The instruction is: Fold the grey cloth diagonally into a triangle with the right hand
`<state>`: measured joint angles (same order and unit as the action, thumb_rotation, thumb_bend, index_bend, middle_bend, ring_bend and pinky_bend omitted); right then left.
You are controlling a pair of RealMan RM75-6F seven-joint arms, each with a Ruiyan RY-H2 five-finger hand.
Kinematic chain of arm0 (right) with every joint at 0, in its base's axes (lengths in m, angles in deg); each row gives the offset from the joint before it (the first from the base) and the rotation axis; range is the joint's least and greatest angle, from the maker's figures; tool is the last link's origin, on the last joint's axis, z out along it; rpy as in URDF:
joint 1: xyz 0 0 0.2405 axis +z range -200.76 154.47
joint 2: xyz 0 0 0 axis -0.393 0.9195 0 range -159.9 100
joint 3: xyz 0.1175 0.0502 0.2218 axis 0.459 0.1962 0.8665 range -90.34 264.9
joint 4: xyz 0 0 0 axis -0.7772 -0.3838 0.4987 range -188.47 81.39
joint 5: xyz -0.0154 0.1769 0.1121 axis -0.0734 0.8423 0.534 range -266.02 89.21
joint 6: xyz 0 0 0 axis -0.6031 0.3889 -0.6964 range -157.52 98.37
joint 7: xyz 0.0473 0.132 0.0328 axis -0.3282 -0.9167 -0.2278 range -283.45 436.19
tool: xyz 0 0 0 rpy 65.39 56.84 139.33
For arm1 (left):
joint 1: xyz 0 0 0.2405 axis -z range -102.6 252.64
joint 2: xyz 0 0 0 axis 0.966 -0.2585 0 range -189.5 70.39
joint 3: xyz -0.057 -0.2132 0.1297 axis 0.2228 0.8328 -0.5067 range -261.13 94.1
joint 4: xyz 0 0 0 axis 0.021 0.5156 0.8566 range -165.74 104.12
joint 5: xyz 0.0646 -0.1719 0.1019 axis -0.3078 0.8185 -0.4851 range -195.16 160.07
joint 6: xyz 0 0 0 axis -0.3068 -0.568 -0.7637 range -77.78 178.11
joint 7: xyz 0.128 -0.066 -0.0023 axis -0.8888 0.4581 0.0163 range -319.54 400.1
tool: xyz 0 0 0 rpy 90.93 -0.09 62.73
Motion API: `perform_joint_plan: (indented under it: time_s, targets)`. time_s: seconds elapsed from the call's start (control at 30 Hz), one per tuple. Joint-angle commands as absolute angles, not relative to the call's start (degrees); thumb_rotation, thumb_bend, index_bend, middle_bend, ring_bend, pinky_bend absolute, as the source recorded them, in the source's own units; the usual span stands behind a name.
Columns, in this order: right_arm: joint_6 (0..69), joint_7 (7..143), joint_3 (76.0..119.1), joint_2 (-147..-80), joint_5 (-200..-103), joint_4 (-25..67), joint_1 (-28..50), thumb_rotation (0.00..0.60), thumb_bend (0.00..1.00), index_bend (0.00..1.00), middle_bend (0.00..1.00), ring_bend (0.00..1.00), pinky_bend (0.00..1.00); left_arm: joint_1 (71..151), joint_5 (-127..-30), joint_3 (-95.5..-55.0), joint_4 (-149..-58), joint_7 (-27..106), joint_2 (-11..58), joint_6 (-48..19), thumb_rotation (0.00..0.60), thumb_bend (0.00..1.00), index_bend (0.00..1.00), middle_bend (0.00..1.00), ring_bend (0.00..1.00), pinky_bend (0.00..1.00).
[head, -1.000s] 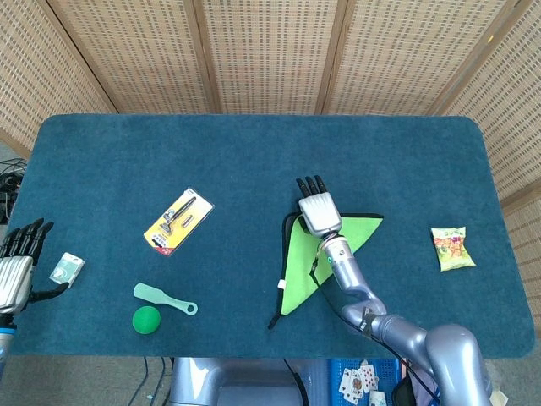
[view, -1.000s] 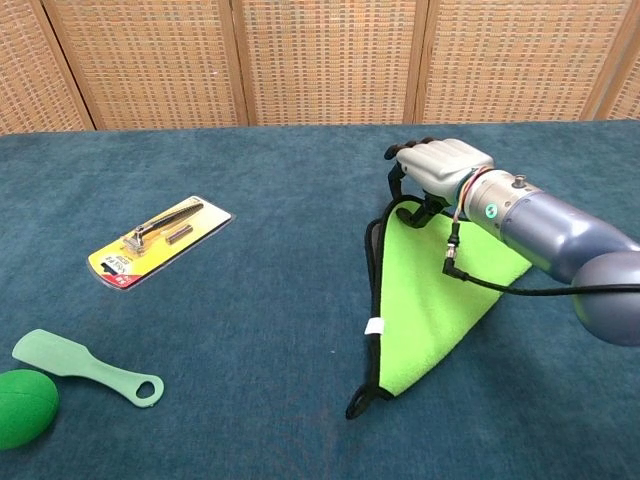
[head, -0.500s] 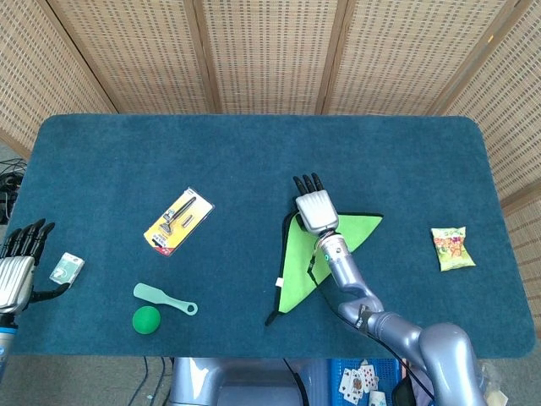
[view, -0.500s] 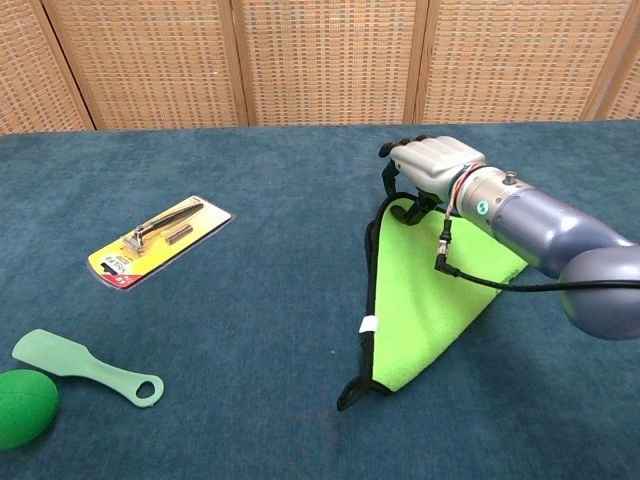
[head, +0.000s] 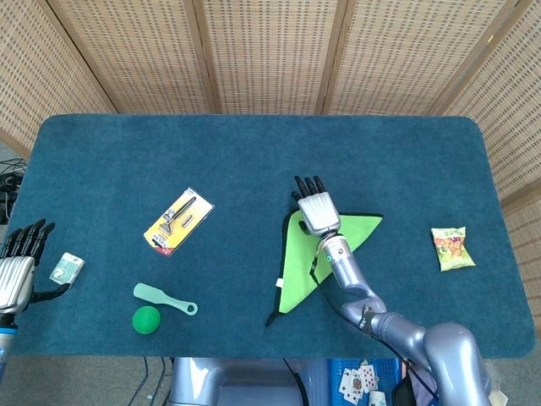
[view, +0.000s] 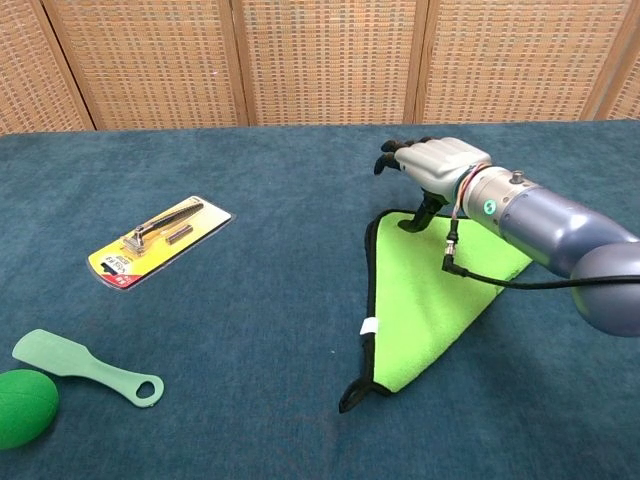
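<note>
The cloth (head: 297, 266) (view: 420, 310) lies folded in a triangle on the blue table (head: 254, 152), right of centre. Its bright green face is up and dark edging runs along its left side. My right hand (head: 317, 208) (view: 436, 160) hovers over the cloth's upper left corner, fingers stretched forward and apart, holding nothing. Its thumb points down at that corner; whether it touches the cloth is unclear. My left hand (head: 17, 266) rests at the table's left edge with fingers spread, and only the head view shows it.
A yellow razor pack (head: 178, 222) (view: 160, 240) lies left of centre. Nearer the front left are a mint plastic scoop (head: 165, 299) (view: 85, 365) and a green ball (head: 146, 320) (view: 22, 407). A small packet (head: 66, 267) sits by the left hand, a snack bag (head: 452, 248) far right.
The right hand has let go of the cloth's upper corner and lifted slightly, its fingers uncurling. The cloth's left edge has settled flat. The left hand has stayed where it was.
</note>
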<state>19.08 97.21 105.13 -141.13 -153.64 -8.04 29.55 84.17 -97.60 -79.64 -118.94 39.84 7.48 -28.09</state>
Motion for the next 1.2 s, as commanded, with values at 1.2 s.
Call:
perform_joint_plan:
  time_s: [1.2]
  targets:
    - [55.8, 88.1, 83.3, -103.6, -168.7, 33.4, -8.8, 0.6, 0.14, 0.06, 0.0, 0.0, 0.0, 83.4, -100.4, -81.1, -119.7, 36.7, 8.3, -30.4, 0.6, 0.06, 0.0, 0.0, 0.0, 0.0]
